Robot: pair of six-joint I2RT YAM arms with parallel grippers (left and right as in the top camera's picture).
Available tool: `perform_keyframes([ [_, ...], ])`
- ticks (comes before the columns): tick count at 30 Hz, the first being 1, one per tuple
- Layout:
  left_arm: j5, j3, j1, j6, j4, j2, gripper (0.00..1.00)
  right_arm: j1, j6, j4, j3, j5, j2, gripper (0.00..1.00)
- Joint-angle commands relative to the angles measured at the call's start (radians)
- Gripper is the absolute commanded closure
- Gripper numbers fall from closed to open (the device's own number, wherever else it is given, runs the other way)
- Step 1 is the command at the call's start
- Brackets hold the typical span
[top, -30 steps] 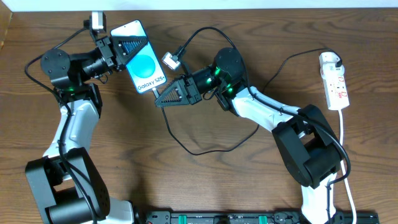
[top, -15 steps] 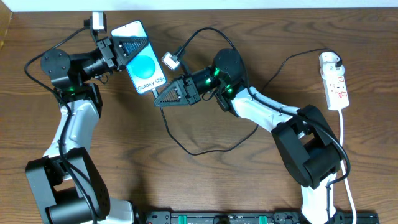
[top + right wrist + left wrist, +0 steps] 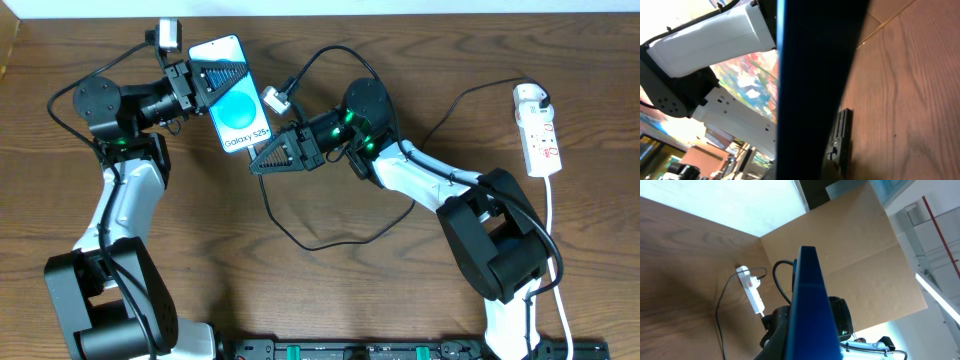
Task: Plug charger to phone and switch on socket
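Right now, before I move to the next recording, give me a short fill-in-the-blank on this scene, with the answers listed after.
1. The left claw is shut on the ___.
2. The phone shows a bright ___ screen.
3. The socket lies on the ___ arm's side of the table.
4. The right claw is shut on the thin black ___.

Missing words: phone; blue; right; charger.
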Motion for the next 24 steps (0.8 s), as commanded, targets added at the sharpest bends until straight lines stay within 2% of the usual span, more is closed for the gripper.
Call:
perform_keyframes([
  [1,0.115,0.015,-0.038,0.026,0.006,-0.01,0.93,-0.014,-0.021,0.004,0.014,0.149,-0.001,0.71],
  [3,0.115,0.015,-0.032,0.043,0.007,-0.01,0.93,-0.014,-0.021,0.004,0.014,0.149,-0.001,0.05],
  [4,0.115,0.015,-0.027,0.044,0.006,-0.01,0.93,-0.014,-0.021,0.004,0.014,0.149,-0.001,0.01],
  [15,0.115,0.015,0.097,0.041,0.006,-0.01,0.93,-0.055,-0.021,0.003,0.014,0.13,-0.001,0.01],
  [19,0.115,0.015,0.126,0.038,0.005,-0.01,0.93,-0.095,-0.066,-0.035,0.014,0.117,-0.001,0.01],
  [24,0.115,0.015,0.133,0.038,-0.001,-0.01,0.93,-0.154,-0.189,-0.307,0.014,0.131,-0.001,0.05],
])
